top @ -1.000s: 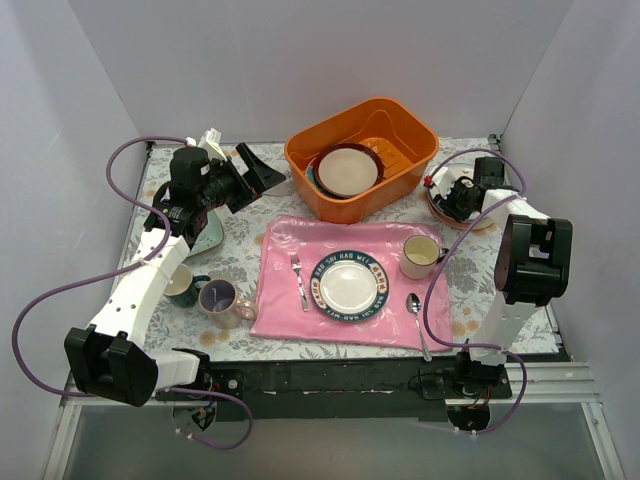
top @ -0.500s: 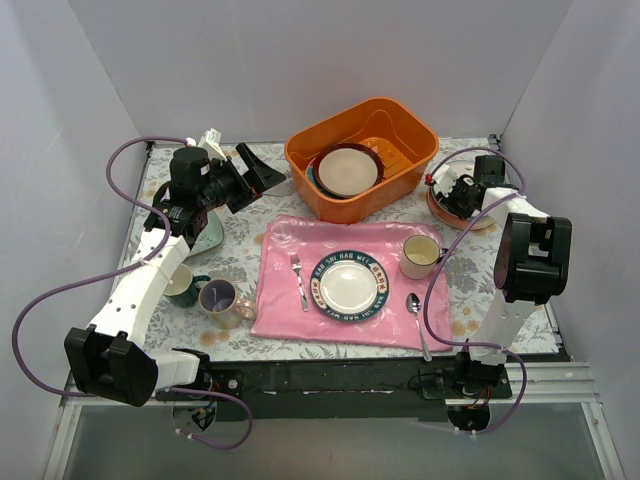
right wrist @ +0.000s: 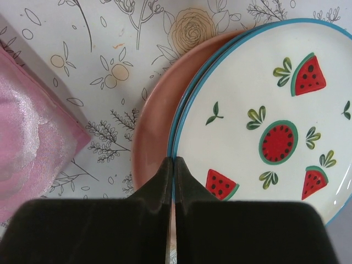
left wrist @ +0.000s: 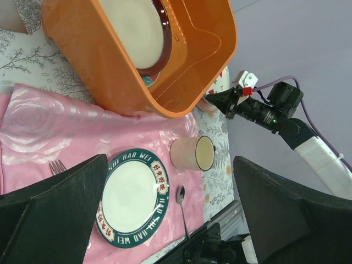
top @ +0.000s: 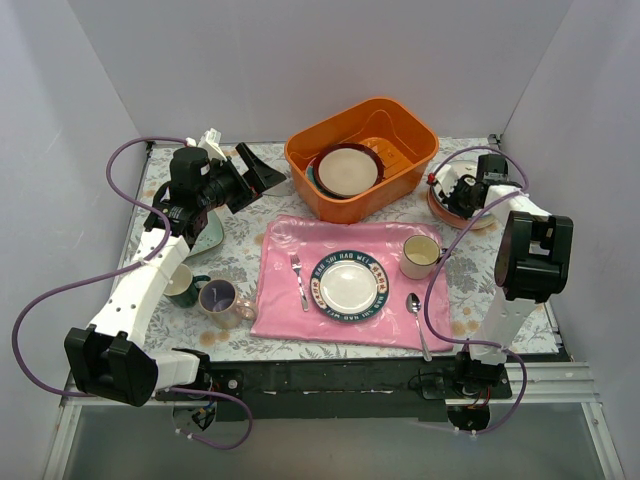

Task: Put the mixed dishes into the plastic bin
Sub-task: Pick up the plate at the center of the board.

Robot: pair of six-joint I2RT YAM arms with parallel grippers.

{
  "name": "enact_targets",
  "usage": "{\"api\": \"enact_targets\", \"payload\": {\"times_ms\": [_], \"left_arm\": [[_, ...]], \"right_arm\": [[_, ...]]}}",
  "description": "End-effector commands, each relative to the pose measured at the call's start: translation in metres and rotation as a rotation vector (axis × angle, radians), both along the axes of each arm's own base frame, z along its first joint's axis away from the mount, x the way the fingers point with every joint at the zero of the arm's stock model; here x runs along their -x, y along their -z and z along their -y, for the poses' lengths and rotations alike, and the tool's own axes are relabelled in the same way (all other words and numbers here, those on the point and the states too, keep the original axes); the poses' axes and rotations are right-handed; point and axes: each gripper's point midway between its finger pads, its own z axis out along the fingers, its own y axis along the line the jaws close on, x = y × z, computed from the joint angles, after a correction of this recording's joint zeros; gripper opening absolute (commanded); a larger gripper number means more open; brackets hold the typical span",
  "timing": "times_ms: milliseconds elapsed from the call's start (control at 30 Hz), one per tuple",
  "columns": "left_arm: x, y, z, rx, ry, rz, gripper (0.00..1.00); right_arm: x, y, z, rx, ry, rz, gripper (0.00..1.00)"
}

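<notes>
Right wrist: watermelon plate (right wrist: 264,110), rim between right gripper (right wrist: 174,165) tips

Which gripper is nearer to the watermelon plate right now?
Right. The right gripper hangs over the watermelon plate at its rim, fingers together; the left gripper is across the table, beyond the plastic bin.

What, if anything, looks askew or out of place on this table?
Nothing is spilled or broken. The watermelon plate sits off-centre on the pink plate beneath it. The cream plate in the orange bin leans against a wall rather than lying flat.
</notes>
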Motion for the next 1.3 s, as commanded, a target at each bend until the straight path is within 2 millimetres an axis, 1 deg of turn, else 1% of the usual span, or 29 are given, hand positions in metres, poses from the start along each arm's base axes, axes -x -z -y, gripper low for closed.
{"api": "enact_targets", "payload": {"times_ms": [0,67,167,267,333,400,433,467,533,567,767,867,1000,1100,1133,1167,1267], "left_arm": [[0.004,-0.019,-0.001,0.017,0.001,0.043,0.98],[0.005,-0.019,-0.001,0.017,0.001,0.041,0.98],[0.006,-0.019,-0.001,0.019,0.003,0.042,0.98],[0.006,-0.018,-0.001,0.021,0.004,0.041,0.98],[0.006,-0.017,-0.001,0.022,0.005,0.038,0.98],[0.007,-0.018,-0.001,0.022,0.004,0.041,0.98],[0.008,-0.018,-0.001,0.023,0.004,0.043,0.98],[0.009,-0.018,-0.002,0.023,0.002,0.042,0.98],[0.008,-0.016,-0.001,0.023,0.003,0.039,0.98],[0.009,-0.016,-0.001,0.024,0.005,0.039,0.98],[0.009,-0.015,-0.001,0.023,0.005,0.040,0.98],[0.010,-0.016,-0.001,0.025,0.006,0.040,0.98],[0.010,-0.015,0.000,0.028,0.011,0.040,0.98],[0.011,-0.015,0.000,0.028,0.011,0.039,0.98],[0.011,-0.014,0.000,0.027,0.011,0.037,0.98],[0.011,-0.014,-0.001,0.028,0.011,0.039,0.98],[0.012,-0.014,-0.001,0.027,0.011,0.037,0.98]], "right_arm": [[-0.009,-0.024,-0.001,-0.037,-0.022,0.033,0.01],[-0.011,-0.033,0.001,-0.048,-0.012,0.044,0.01],[-0.009,-0.041,0.000,-0.076,-0.008,0.049,0.01],[-0.004,-0.047,-0.001,-0.089,-0.013,0.048,0.01],[0.004,-0.045,-0.005,-0.098,-0.027,0.034,0.01],[0.010,-0.049,-0.009,-0.103,-0.054,0.042,0.01],[0.016,-0.045,-0.011,-0.108,-0.061,0.027,0.01],[0.020,-0.048,-0.012,-0.107,-0.068,0.033,0.01],[0.027,-0.046,-0.015,-0.111,-0.087,0.022,0.01],[0.029,-0.049,-0.015,-0.111,-0.090,0.024,0.01],[0.046,-0.048,-0.017,-0.093,-0.122,0.008,0.01],[0.053,-0.047,-0.018,-0.083,-0.140,-0.003,0.01],[0.067,-0.029,-0.015,-0.059,-0.147,-0.073,0.01],[0.069,-0.022,-0.012,-0.042,-0.135,-0.075,0.02],[0.071,-0.018,-0.011,-0.039,-0.134,-0.076,0.04],[0.071,-0.018,-0.011,-0.037,-0.133,-0.071,0.12],[0.070,-0.017,-0.010,-0.028,-0.132,-0.070,0.22]]}}
